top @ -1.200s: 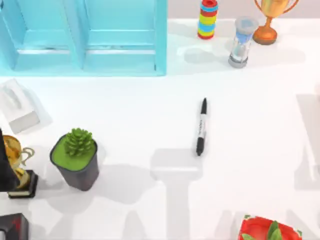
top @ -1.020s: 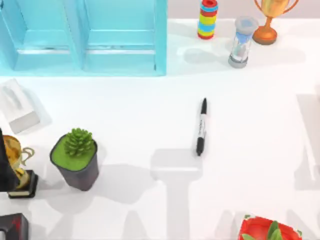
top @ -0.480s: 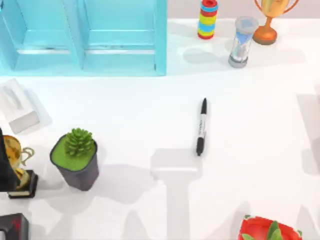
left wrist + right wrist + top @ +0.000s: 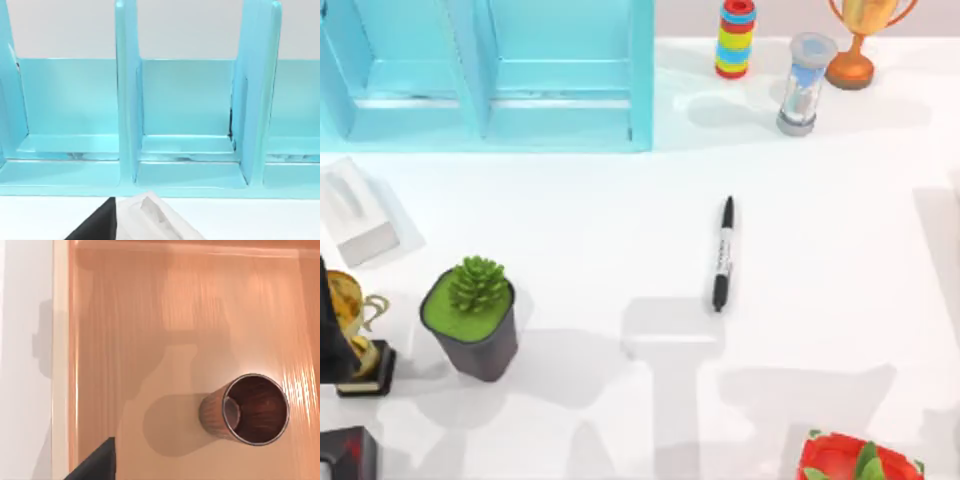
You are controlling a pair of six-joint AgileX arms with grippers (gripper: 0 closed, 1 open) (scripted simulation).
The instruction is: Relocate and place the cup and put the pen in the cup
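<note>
Nearest the camera in the top view, a red box with green leaves [image 4: 858, 460] sits at the table's near edge, right of centre. A dark grey plant pot [image 4: 472, 318] stands at near left, beside a golden trophy [image 4: 356, 335].

At mid-table lies the pen [image 4: 722, 254], flat on the white table [image 4: 590, 240], its long axis running near to far with a slight tilt; the thicker capped end is nearer. It has not moved since the earlier frames, while the arm shadows at the near right have shifted.

Farther back stand a turquoise shelf [image 4: 490, 80], a stack of coloured rings [image 4: 736, 38] and an hourglass [image 4: 804, 84].

In the right wrist view, the cup [image 4: 246, 409] stands upright on an orange wooden tray [image 4: 150, 330], mouth up. Whether either gripper's fingers are spread or closed cannot be told.
</note>
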